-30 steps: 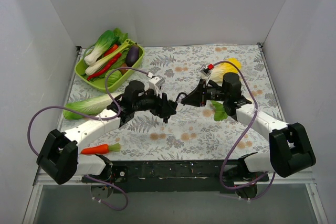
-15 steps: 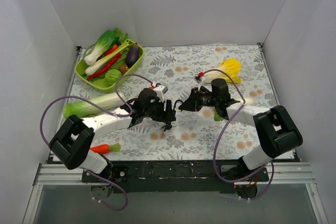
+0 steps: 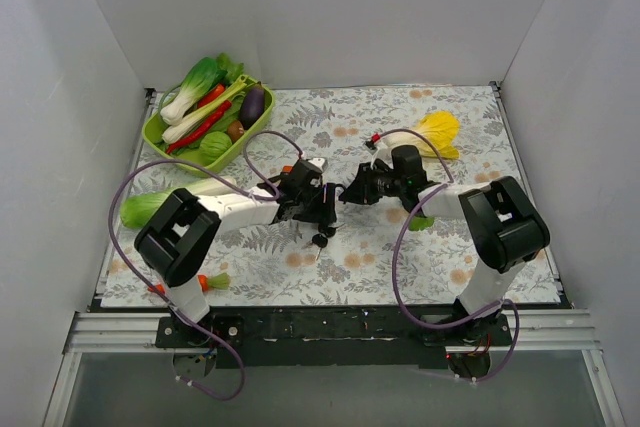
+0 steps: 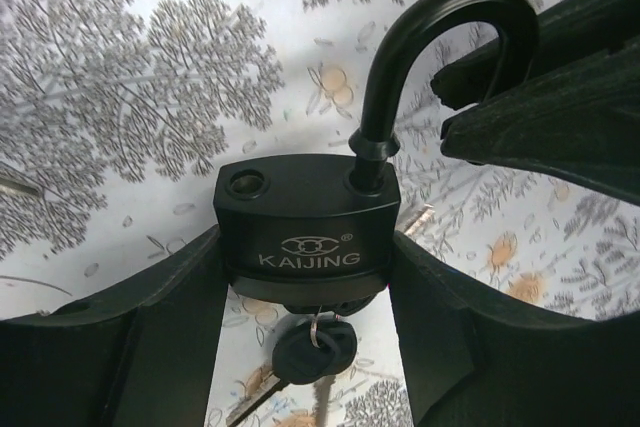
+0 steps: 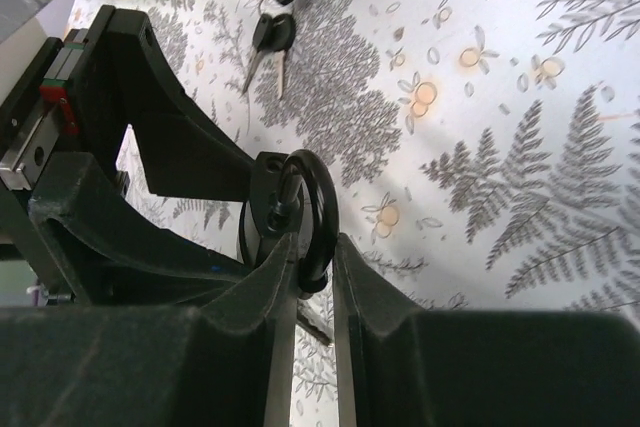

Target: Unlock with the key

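My left tool [image 4: 306, 267] clamps the padlock [image 4: 306, 217] by its body, the key [image 4: 315, 352] hanging beneath. The shackle [image 5: 324, 195], swung out of its socket, stands straight ahead between my right tool's [image 5: 312, 262] narrowly parted fingers. I cannot tell whether they pinch it.

There is one black padlock [image 4: 305, 222], and I count at least three keys [image 5: 272, 32] with black heads. One green tray [image 3: 155, 135] holds one bok choy [image 3: 200, 77], one eggplant [image 3: 252, 104], one long red chili [image 3: 200, 125] and at least three more vegetables which I cannot name. Outside the tray there are one carrot [image 3: 204, 282], one green cabbage [image 3: 150, 207] and one yellow cabbage [image 3: 437, 130].
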You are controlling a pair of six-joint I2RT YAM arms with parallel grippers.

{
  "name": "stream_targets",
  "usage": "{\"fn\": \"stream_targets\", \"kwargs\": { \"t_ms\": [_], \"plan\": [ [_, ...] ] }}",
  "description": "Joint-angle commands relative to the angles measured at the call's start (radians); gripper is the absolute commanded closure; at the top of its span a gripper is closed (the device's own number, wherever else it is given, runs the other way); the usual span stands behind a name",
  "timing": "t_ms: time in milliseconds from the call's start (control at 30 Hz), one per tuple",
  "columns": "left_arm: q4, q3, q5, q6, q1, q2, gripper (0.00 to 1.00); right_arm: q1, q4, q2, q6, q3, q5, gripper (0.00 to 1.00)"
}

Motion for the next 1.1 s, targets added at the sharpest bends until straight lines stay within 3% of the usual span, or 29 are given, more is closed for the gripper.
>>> {"fn": "stream_targets", "kwargs": {
  "t_ms": [0,167,467,900,1067],
  "plan": [
    [-0.040,0.097,-0.173,-0.047,0.030,0.041,1.00,-0.004,-0.028,0.036,-0.065,0.049,0.053,0.77],
    [-0.084,0.169,-0.187,-0.041,0.032,0.107,1.00,-0.004,-0.060,0.093,-0.080,0.114,0.076,0.72],
    [-0.162,0.287,-0.156,-0.013,0.045,0.205,1.00,-0.021,-0.013,0.067,-0.033,0.066,0.114,0.44],
    [-0.368,0.457,-0.190,0.036,0.068,0.306,1.00,-0.063,-0.089,-0.200,-0.059,-0.107,0.263,0.37],
    [-0.429,0.545,-0.195,0.044,0.078,0.366,0.92,-0.064,-0.166,-0.309,-0.103,-0.113,0.326,0.36]
  ]
}}
